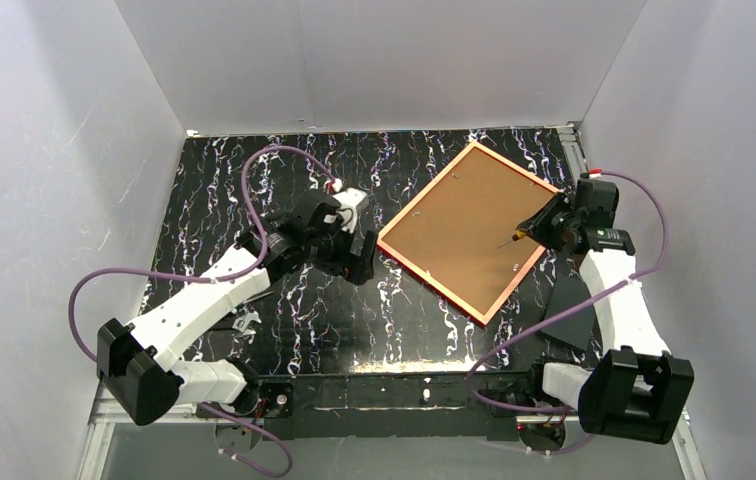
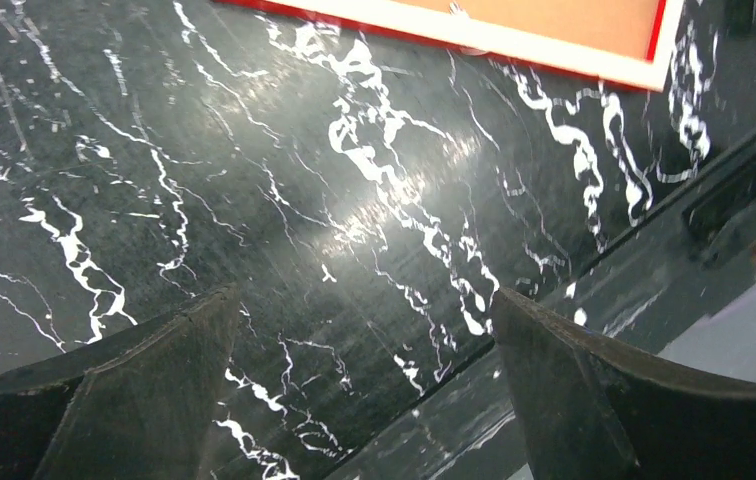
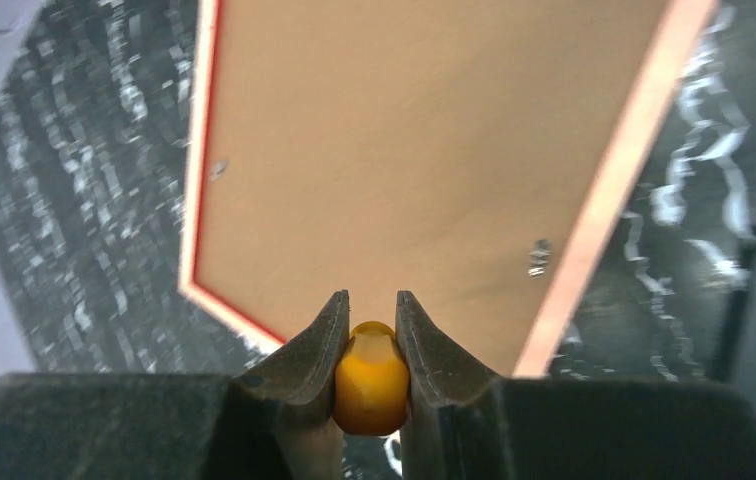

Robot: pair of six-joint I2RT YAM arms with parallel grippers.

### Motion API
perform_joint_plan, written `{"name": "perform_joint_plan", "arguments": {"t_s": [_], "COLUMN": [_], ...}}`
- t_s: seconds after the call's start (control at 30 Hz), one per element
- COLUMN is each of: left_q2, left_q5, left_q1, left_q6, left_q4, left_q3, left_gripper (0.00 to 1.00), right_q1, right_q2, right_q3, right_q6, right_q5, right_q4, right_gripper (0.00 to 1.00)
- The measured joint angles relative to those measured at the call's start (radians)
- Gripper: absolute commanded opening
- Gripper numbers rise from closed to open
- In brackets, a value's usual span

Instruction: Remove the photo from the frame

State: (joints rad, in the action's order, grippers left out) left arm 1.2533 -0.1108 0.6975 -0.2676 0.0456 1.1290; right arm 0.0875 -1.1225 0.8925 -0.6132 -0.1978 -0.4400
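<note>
Black marbled tabletop (image 1: pixel 284 310), red frame (image 1: pixel 430 280) face down at 1 o'clock, brown backing board (image 1: pixel 464 228) seated inside it, right jaws clamped on yellow-orange tool (image 3: pixel 371 375) over frame's 3 o'clock edge, left jaws spread apart at frame's 9 o'clock.

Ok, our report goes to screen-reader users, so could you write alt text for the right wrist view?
The right gripper is shut on a small rounded yellow-orange object, facing the brown backing board. The board sits in the frame, red-edged on the left and orange-rimmed on the right, on a black marbled table.
</note>
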Motion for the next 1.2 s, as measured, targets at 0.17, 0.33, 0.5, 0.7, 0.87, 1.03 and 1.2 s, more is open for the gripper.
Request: {"name": "perform_joint_plan", "arguments": {"t_s": [0.17,0.33,0.5,0.7,0.87,1.03,1.2], "left_q2": [0.001,0.002,0.002,0.002,0.002,0.002,0.002], "left_q5": [0.031,0.177,0.259,0.311,0.326,0.334,0.334], "left_q1": [0.111,0.245,0.309,0.316,0.316,0.316,0.316], "left_q6": [0.089,0.210,0.274,0.305,0.316,0.320,0.320], "left_q4": [0.031,0.067,0.066,0.065,0.065,0.064,0.064], "left_q3": [0.000,0.000,0.000,0.000,0.000,0.000,0.000], "left_gripper": [0.97,0.98,0.98,0.98,0.98,0.98,0.98], "right_q1": [0.050,0.125,0.141,0.151,0.154,0.154,0.154], "right_q2": [-0.098,-0.256,-0.389,-0.523,-0.608,-0.671,-0.710], "right_q3": [0.068,0.177,0.274,0.401,0.497,0.533,0.533], "right_q6": [0.071,0.118,0.146,0.188,0.207,0.215,0.224], "right_q5": [0.130,0.259,0.342,0.416,0.433,0.425,0.415], "right_q4": [-0.032,-0.026,0.002,-0.001,-0.005,-0.008,-0.028], "right_gripper": [0.01,0.01,0.01,0.01,0.01,0.01,0.01]}}
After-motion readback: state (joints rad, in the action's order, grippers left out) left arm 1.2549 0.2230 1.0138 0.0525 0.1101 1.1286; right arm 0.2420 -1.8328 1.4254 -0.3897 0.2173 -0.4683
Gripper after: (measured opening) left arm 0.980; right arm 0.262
